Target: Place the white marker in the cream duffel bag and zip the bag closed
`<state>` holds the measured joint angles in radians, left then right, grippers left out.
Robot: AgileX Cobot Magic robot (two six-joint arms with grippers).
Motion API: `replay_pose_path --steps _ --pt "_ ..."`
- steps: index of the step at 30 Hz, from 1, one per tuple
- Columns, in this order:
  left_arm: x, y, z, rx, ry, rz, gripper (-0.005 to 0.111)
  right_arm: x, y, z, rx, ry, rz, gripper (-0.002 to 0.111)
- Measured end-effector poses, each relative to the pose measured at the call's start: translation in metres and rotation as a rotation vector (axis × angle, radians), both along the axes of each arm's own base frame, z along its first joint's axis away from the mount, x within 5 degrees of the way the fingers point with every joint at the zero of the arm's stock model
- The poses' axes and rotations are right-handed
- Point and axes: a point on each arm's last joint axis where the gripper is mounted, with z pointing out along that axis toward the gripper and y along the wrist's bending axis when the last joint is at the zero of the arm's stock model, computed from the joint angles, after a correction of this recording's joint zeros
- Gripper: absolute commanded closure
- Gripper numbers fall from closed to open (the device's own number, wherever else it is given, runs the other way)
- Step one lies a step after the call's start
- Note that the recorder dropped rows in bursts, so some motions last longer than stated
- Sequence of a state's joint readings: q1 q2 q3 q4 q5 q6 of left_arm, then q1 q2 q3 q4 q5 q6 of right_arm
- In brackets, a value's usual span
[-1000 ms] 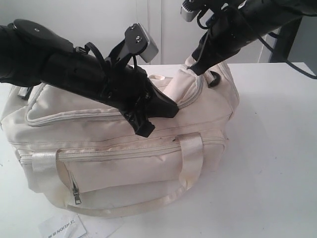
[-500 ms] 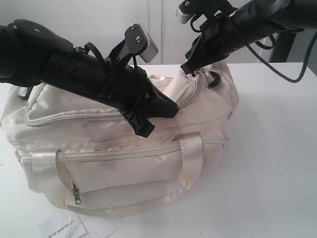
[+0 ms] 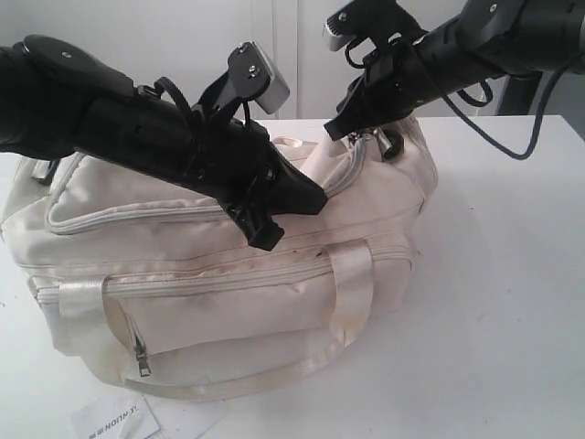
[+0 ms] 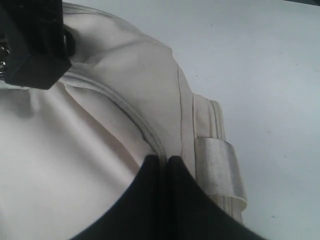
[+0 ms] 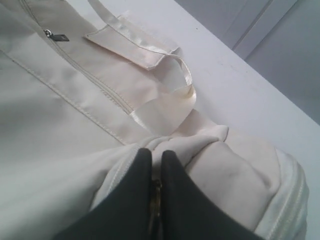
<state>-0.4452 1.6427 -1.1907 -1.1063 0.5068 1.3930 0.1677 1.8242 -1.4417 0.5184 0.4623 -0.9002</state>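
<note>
Zipping step. My left jaws clench the cream duffel bag [image 3: 228, 302] at its top zip [image 4: 115, 102], on the near side. My right jaws pinch what looks like the zip pull [image 5: 156, 192] at the far right end. The white marker is out of view, presumably inside. Next I draw the pull along the curved track while the left braces the fabric.

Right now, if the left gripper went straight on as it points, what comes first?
The cream duffel bag: the left gripper, shut, pinches its top zip line, so it would likely press into that fabric.
</note>
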Motion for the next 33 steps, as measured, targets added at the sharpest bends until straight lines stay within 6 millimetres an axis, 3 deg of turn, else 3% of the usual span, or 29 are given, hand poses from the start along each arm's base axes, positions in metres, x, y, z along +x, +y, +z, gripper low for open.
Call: replay_pose_path --steps 5,9,13,18,20,28,33 --pt "-0.001 0.0 0.001 0.0 0.0 -0.01 0.102 -0.005 0.0 0.008 0.012 0.003 0.005 0.108" --pt "-0.003 0.001 0.005 -0.003 -0.008 -0.014 0.065 -0.007 0.0 0.012 0.018 -0.002 0.001 0.107" --pt "-0.006 0.001 0.006 -0.006 0.015 -0.022 0.043 -0.005 -0.003 0.013 0.03 -0.008 -0.023 0.089" --pt "-0.003 0.004 0.008 -0.005 0.033 0.062 0.039 -0.004 -0.005 0.014 0.035 -0.019 -0.041 0.045" --pt "-0.001 0.006 0.009 -0.001 0.049 0.108 0.039 -0.004 -0.005 0.014 0.054 -0.01 -0.058 0.036" --pt "-0.011 0.019 0.019 0.07 0.082 0.145 0.039 -0.007 -0.006 0.016 0.115 0.037 -0.119 0.036" --pt "-0.017 0.034 0.034 0.101 0.04 0.175 0.04 -0.02 -0.014 0.026 0.079 0.099 -0.162 0.043"
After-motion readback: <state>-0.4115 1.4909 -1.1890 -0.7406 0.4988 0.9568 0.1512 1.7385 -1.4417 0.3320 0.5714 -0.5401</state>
